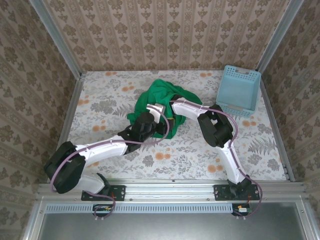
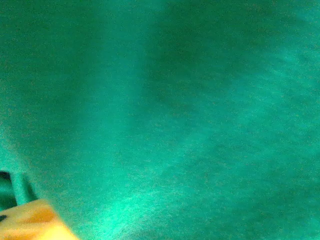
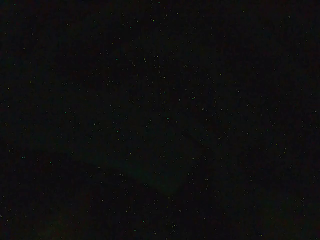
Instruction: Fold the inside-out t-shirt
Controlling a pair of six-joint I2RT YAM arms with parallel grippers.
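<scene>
Lying bunched at the middle of the table, the green inside-out t-shirt swallows the tips of the left gripper and right gripper. Both stand well open, but whether either has cloth pinched cannot be told.

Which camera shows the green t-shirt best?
The top external view: there the green t-shirt lies bunched on the table, its shape clear. In the left wrist view the t-shirt is a blurry green close-up; the right wrist view is dark.
</scene>
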